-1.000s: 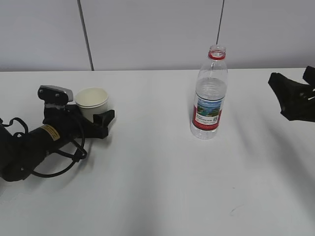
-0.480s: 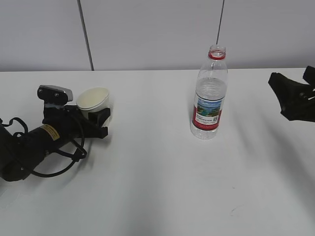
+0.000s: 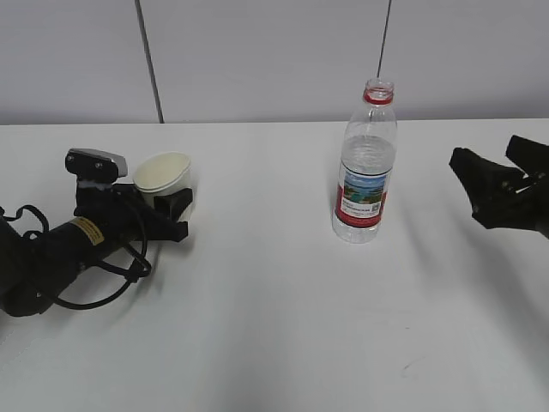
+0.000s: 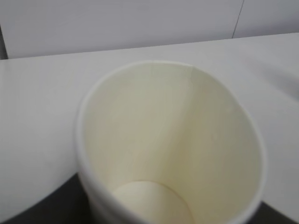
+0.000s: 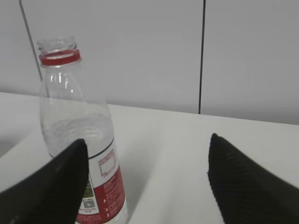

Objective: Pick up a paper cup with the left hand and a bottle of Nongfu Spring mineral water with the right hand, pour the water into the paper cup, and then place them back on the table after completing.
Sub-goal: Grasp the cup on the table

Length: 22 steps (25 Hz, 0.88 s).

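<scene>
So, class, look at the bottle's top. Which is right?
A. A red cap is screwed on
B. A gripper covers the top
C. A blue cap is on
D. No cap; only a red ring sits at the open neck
D: the bottle has an open mouth with just a red ring below it, and the right gripper is open and apart from it, off to the side.

Even bright light, soft shadows on table [image 3: 274,343]; wrist views slightly blurred up close.
</scene>
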Motion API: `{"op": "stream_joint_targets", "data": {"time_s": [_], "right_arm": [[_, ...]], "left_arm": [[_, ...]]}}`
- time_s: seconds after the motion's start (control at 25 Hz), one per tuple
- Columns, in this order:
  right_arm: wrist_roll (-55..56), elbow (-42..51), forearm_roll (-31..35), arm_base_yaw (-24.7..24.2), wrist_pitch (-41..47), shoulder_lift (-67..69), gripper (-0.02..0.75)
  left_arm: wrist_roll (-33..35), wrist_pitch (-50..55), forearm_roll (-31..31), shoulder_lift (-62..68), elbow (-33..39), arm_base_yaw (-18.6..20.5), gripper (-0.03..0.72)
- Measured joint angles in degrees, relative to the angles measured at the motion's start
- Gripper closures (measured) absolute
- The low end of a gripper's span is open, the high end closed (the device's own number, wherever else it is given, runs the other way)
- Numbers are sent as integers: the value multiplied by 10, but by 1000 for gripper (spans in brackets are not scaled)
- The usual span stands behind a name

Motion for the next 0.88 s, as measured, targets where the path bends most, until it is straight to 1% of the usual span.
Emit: {"op": "stream_joint_targets", "data": {"time_s": [0.28,0.52,0.88], "right_arm": [[18,-4,-50,0,-6,44,149],[30,-41,-97,0,8,83,149],[57,-108,-115,1,5,159,149]], "left_arm": [[0,-1,0,0,0,0,316],[0,-1,0,0,0,0,317],[0,-1,0,0,0,0,319]]}}
